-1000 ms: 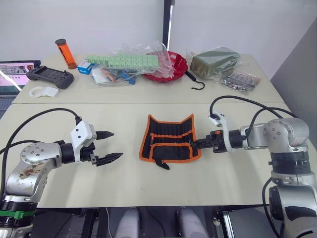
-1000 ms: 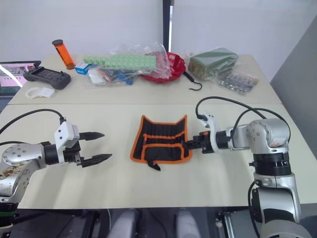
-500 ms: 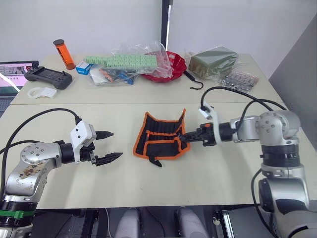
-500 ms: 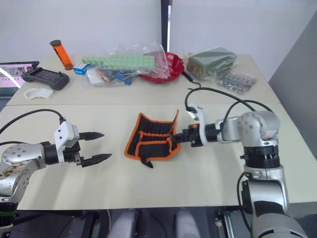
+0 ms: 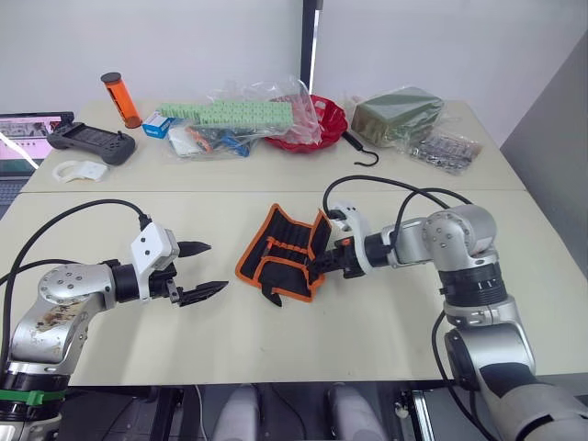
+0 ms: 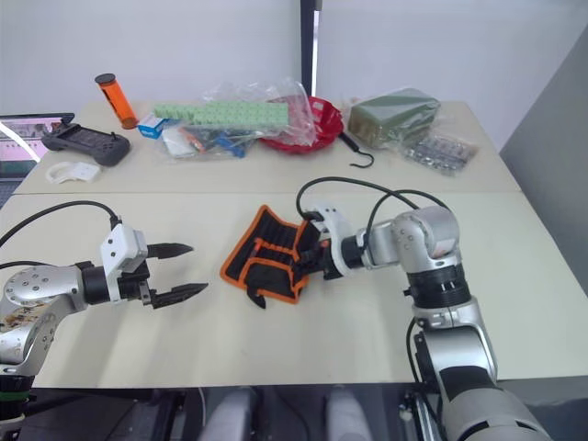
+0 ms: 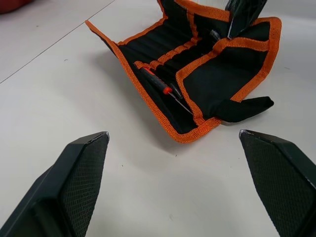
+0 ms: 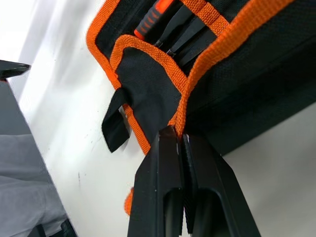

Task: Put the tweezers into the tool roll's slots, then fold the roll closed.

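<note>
Right tool (image 5: 323,266) pinched tight on the tool roll (image 5: 280,250) at its orange edge, lifting that flap mid-counter (image 5: 367,322). Left tool (image 5: 202,269), at nine o'clock of it, gapes wide, empty.

The tool roll (image 7: 207,84) I pinch is matt black woven cloth with coarse orange webbing trim. My left fingers (image 7: 74,187) carry dimpled matt black pads. The counter (image 7: 148,197) is smooth, pale, faintly sheened.
</note>
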Robot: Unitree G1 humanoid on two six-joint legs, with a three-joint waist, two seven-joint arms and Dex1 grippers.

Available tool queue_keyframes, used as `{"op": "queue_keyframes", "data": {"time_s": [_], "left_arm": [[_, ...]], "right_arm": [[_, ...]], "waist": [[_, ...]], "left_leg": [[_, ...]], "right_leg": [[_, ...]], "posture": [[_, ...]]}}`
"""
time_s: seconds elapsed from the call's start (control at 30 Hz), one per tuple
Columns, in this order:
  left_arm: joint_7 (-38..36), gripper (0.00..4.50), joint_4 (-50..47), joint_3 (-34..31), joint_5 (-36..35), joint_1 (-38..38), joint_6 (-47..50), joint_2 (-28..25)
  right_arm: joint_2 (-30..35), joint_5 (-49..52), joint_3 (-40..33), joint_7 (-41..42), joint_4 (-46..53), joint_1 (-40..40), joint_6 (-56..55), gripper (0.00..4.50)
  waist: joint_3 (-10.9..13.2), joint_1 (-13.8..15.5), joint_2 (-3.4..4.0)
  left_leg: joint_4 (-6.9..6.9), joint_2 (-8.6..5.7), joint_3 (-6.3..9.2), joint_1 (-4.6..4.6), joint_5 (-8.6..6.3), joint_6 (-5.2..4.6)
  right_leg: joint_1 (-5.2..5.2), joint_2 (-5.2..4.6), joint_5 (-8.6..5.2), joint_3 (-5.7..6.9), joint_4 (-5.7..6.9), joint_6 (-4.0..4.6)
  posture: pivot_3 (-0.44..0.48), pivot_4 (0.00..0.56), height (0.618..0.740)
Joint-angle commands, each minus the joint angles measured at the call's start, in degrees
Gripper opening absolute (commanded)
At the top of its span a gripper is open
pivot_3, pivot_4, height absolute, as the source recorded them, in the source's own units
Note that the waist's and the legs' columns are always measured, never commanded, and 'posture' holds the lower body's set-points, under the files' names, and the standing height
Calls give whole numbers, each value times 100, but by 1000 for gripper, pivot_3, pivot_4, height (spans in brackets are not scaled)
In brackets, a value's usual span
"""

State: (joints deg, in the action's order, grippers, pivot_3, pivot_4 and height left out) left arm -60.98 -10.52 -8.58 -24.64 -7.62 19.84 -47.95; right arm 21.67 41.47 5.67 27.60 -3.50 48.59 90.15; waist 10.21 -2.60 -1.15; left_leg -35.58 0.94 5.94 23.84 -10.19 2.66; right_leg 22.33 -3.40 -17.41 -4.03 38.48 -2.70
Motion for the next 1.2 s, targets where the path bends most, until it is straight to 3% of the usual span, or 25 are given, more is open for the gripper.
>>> {"op": "queue_keyframes", "data": {"time_s": [0.03,0.13,0.27,0.57,0.6,0.87,0.97,1.0,1.1,1.2], "left_arm": [[44,4500,-170,-56,-24,-14,-33,-1],[60,4500,-178,-39,-22,-16,-34,9],[76,4500,-223,-7,-21,-4,-23,33],[27,4500,-183,64,-31,-89,-21,27],[14,4500,-167,81,-33,-118,-23,27],[-95,4500,-7,215,-54,-424,2,42],[-132,4500,48,250,-51,-507,-2,41],[-139,4500,62,254,-78,-545,25,54],[-166,4500,69,245,-162,-620,94,79],[-206,4500,-11,178,-385,-657,321,107]], "right_arm": [[-34,-164,153,99,-101,101,-171,45],[-118,-254,155,158,-230,94,-300,45],[-264,-281,34,228,-336,-13,-367,1188],[-321,-31,-358,454,137,-293,-251,4286],[-287,-7,-361,490,237,-351,-262,4462],[-272,-33,-560,566,783,-942,-1058,4462],[-235,-184,-514,702,1047,-1239,-1878,4462],[-127,-486,-344,957,1338,-1486,-2747,4462],[106,-817,-115,1493,1659,-1831,-3903,3634],[416,-844,-20,2120,1494,-1908,-4326,2608]], "waist": [[0,4,0],[0,1,0],[0,-2,0],[0,5,0],[0,5,0],[0,2,0],[0,3,0],[0,7,0],[0,10,0],[0,2,-1]], "left_leg": [[0,-1,0,0,0,0],[0,0,0,0,0,0],[0,0,0,0,0,0],[0,0,2,-2,0,0],[0,-1,1,-2,0,0],[0,0,2,-2,0,0],[0,-1,1,-2,0,0],[-1,-1,1,-2,0,0],[0,-2,2,-1,0,0],[-1,0,1,-1,0,0]], "right_leg": [[0,0,0,0,0,0],[0,0,0,0,0,0],[1,0,0,0,1,0],[0,0,0,1,6,0],[0,0,0,0,6,0],[0,1,0,1,5,0],[-1,0,0,1,5,0],[-1,0,0,1,5,-1],[-1,-1,-1,3,3,-2],[-2,-1,-1,2,0,-2]], "posture": [[0,150,740],[0,150,740],[0,150,740],[0,150,740],[0,150,740],[0,150,740],[0,150,740],[0,150,740],[0,150,740],[0,150,740]]}}
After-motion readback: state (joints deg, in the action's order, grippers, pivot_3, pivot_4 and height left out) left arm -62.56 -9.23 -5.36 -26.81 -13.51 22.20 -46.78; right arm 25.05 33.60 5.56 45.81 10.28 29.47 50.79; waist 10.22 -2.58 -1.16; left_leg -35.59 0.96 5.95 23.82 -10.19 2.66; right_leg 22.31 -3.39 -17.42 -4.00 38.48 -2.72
